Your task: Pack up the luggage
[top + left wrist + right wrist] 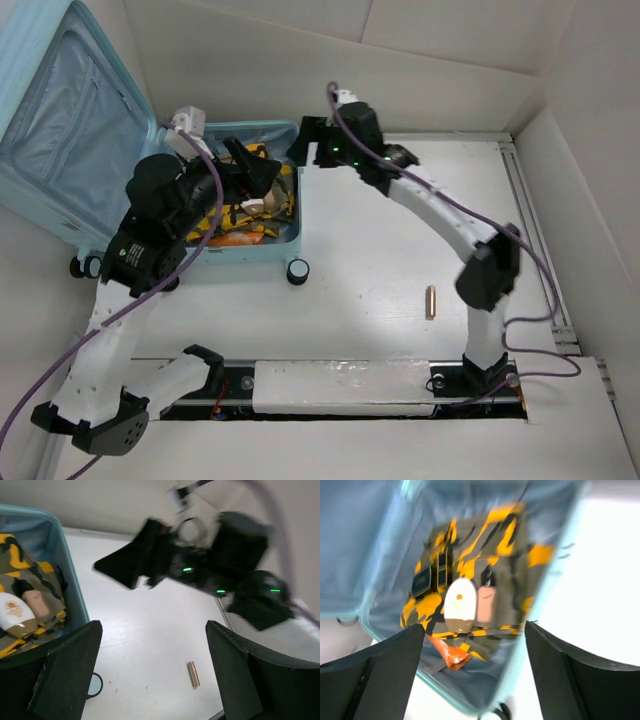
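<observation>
While both arms hang over the far-left corner, I list: left gripper, fingers spread, empty, above the luggage (pixel 240 252); right gripper, likewise spread and empty, at its right wall. The lid leans back left, I judge so the tray can be reached from above. Inside are a camouflage cloth (pixel 510 560), a white tube (pixel 459 605) and a pink item (pixel 486 605). The right wrist view is blurred, and anything beneath the cloth is hidden. A small cylinder (pixel 431 302) on the table, right, is too small to identify.

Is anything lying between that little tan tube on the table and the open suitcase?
Nothing visible does. Bare tabletop runs from the tube to the side wall of the luggage, and its lid stands open.
</observation>
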Available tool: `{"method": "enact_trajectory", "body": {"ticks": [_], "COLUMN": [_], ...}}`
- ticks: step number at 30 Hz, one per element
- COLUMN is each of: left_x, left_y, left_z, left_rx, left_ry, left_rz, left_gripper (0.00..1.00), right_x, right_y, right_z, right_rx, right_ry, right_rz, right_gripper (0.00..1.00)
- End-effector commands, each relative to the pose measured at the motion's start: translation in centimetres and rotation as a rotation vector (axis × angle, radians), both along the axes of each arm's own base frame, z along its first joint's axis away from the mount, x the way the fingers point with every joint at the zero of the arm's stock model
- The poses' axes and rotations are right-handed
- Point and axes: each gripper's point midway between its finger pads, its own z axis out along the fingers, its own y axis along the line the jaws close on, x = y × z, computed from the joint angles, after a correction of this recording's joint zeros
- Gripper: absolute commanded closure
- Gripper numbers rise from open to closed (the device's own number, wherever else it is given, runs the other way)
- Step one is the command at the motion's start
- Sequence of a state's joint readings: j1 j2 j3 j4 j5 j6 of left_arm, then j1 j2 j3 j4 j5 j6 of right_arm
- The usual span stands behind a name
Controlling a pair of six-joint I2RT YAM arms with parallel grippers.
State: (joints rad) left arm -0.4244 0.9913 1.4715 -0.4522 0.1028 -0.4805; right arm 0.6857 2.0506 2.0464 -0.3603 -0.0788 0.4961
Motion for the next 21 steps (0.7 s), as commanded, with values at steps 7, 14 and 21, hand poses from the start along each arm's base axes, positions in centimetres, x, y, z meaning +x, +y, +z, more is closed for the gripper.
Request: {"method": "enact_trajectory", "body": {"ticks": [7,14,21], "left_x": [1.2,-3.0,-9.1], "left_y": [-13.7,-22.7,-28.7], "left_z": [-7.7,-12.8,-22.5], "left_rx": [0.243,0.262,0.417], "left_ry": [0.083,0.191,0.345], "left_rz": [-0.161,-0.287,-0.452], "left_gripper": [0.18,0.17,0.17], "right_x": [-8.3,-17.5,-21.4], "right_y": [-25.8,-36.9,-39.0], "right_z": [5.4,6.4,6.1], "right_rx": [-0.188,-0.279,-0.290], "right_ry": [-0.082,-0.060,-0.041], "right_rz": [-0.530,-0.755,-0.771], "right_gripper": [0.17,0.17,0.17]}}
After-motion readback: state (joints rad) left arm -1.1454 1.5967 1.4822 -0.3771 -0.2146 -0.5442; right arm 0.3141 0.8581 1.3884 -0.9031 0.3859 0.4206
